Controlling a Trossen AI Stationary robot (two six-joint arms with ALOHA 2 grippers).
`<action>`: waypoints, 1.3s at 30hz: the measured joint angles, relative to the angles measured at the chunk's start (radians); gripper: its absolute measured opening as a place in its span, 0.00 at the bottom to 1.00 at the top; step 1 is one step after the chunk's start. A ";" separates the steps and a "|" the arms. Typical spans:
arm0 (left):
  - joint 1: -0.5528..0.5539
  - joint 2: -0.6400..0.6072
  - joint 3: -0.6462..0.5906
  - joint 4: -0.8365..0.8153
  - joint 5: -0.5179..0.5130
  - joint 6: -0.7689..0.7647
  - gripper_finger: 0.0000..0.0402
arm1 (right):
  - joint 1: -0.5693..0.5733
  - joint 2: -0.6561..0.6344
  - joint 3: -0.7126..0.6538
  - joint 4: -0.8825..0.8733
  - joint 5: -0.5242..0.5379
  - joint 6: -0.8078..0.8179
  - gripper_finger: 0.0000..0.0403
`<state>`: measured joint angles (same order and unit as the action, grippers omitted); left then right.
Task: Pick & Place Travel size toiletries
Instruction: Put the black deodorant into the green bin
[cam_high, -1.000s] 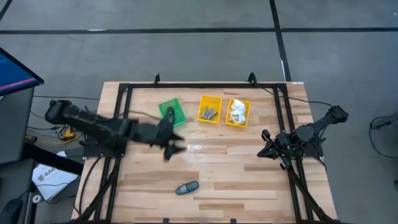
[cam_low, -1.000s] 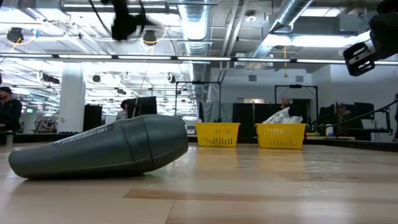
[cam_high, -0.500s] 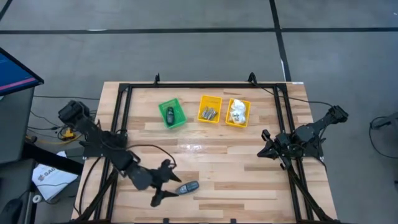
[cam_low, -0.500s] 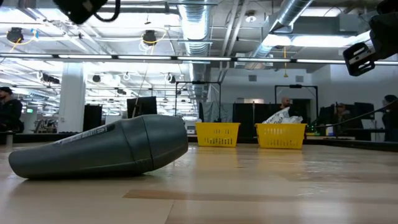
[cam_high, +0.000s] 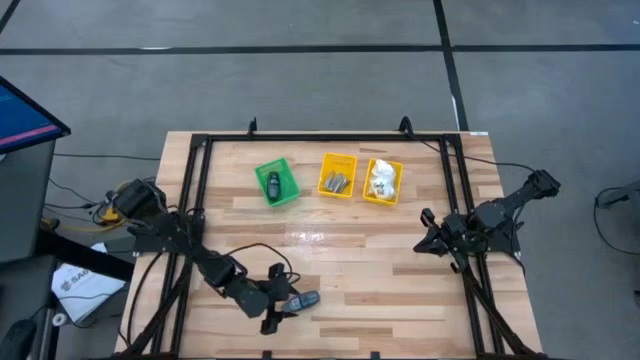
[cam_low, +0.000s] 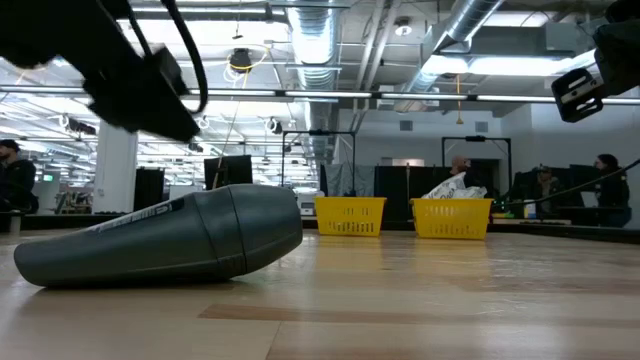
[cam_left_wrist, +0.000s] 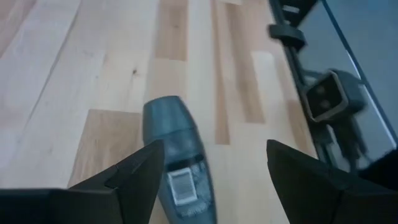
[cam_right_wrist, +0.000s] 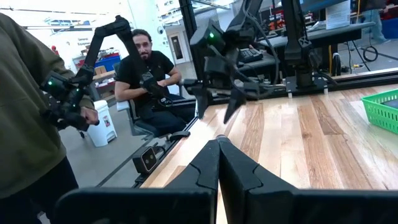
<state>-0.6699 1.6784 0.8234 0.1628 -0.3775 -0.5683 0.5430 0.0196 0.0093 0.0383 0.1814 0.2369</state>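
Note:
A dark grey oval gadget (cam_high: 301, 300) lies on its side near the table's near edge, large in the low view (cam_low: 160, 245). My left gripper (cam_high: 276, 308) hovers over it, open; in the left wrist view the gadget (cam_left_wrist: 177, 155) lies between the spread fingers, close to one finger (cam_left_wrist: 140, 177), with no touch showing. A second dark gadget (cam_high: 273, 183) lies in the green bin (cam_high: 288, 170). Silver pieces (cam_high: 336, 182) and white packets (cam_high: 380, 181) lie in two yellow bins. My right gripper (cam_right_wrist: 219, 148) waits shut at the table's right side.
The green bin and the two yellow bins (cam_high: 337, 160) (cam_high: 384, 200) stand in a row near the far edge. A black frame rail (cam_high: 200, 190) runs around the table. People sit and stand beyond the table's near edge. Bare wood lies mid-table (cam_high: 370, 260).
My left gripper has swung from beside the green bin toward the table's near edge and come down over the gadget lying there, staying open. The gadget has not moved. The right arm has kept still.

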 joint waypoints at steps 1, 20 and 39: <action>0.004 0.015 0.000 0.014 0.000 -0.018 0.68 | 0.000 0.000 0.000 0.000 0.000 0.000 0.00; 0.030 0.083 -0.001 0.042 -0.033 -0.170 0.68 | 0.000 0.000 0.000 0.000 0.000 0.000 0.00; 0.028 0.292 0.009 0.108 -0.135 -0.239 0.65 | 0.000 0.000 0.000 0.000 0.000 0.000 0.00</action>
<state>-0.6415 1.9700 0.8322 0.2707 -0.5120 -0.8075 0.5427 0.0193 0.0093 0.0383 0.1814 0.2371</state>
